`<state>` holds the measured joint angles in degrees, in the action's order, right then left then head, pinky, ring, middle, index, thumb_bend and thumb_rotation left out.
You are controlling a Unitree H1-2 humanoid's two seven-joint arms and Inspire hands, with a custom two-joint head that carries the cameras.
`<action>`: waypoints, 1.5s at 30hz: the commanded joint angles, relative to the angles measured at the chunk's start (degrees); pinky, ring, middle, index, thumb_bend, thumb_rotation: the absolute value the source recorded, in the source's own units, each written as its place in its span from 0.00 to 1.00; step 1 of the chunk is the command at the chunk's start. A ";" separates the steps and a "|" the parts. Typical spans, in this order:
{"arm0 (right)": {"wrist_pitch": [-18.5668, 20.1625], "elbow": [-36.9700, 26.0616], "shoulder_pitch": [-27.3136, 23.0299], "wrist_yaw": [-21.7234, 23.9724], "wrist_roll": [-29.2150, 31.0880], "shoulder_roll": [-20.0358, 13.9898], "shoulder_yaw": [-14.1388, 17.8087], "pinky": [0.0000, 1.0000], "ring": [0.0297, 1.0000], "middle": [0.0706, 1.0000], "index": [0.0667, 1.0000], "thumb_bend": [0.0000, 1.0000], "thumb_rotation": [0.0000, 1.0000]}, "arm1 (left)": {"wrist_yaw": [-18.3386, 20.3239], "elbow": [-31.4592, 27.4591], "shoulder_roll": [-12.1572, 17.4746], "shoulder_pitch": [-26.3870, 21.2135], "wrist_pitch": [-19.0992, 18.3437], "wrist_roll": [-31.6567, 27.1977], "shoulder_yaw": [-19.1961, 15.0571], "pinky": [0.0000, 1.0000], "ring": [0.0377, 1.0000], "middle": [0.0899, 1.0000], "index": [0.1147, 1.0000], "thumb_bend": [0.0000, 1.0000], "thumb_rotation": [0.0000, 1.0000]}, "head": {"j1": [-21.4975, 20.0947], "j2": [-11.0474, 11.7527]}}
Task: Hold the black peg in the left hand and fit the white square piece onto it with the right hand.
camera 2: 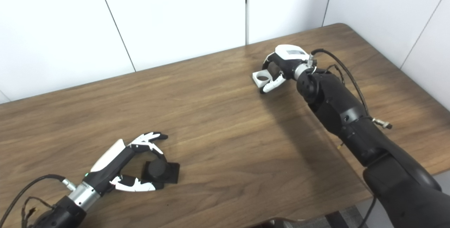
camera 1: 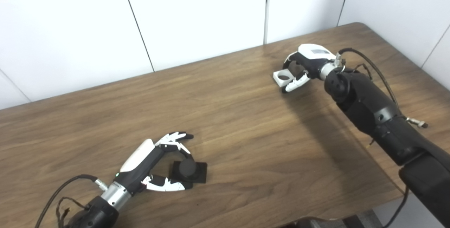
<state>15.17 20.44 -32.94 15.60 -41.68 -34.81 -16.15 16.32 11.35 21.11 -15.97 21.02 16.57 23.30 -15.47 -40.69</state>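
Black peg [camera 1: 187,169]: on wooden table [camera 1: 246,133], between left hand [camera 1: 154,164] fingers, grip unclear.
White square piece [camera 1: 284,77]: at right hand's fingertips.

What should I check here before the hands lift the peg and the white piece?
1. Left hand around the black peg: ok, fingers and thumb flank it, though a firm grip cannot be told.
2. Peg resting on the table: ok, its square base lies flat.
3. Right hand at the white piece: ok, fingers curl beside it; whether they clamp it, cannot tell.
4. White piece's hole facing up: ok, the round opening shows.
5. Pieces near enough to mate: not ok, they lie at opposite ends of the table.
6. Path between them free: ok, only bare wood shows.
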 commanded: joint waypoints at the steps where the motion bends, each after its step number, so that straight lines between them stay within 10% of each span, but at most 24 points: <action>1: -0.37 0.16 -2.41 -0.58 -0.32 -0.16 -0.25 0.71 0.81 0.85 0.68 0.65 0.31 | 4.00 0.85 1.76 2.26 -2.23 2.59 1.89 0.96 0.94 0.88 0.43 0.51 0.08 | 0.07 -0.02; 18: -0.33 0.60 -1.65 -2.24 0.22 0.19 -0.10 0.71 0.80 0.82 0.46 0.52 0.15 | 3.61 2.53 1.69 2.07 0.00 2.12 1.94 0.93 0.93 0.88 0.43 0.51 0.08 | -0.02 -0.45; 45: -0.60 0.38 -1.53 -4.50 0.65 -0.30 0.51 0.71 0.79 0.79 0.45 0.52 0.13 | 3.70 3.47 1.51 1.05 0.32 1.95 1.93 0.94 0.93 0.88 0.43 0.52 0.08 | -0.33 -0.84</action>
<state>14.72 20.64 -33.22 12.07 -40.73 -34.10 -16.33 16.24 12.60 21.18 -16.34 22.95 15.95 23.42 -15.82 -41.48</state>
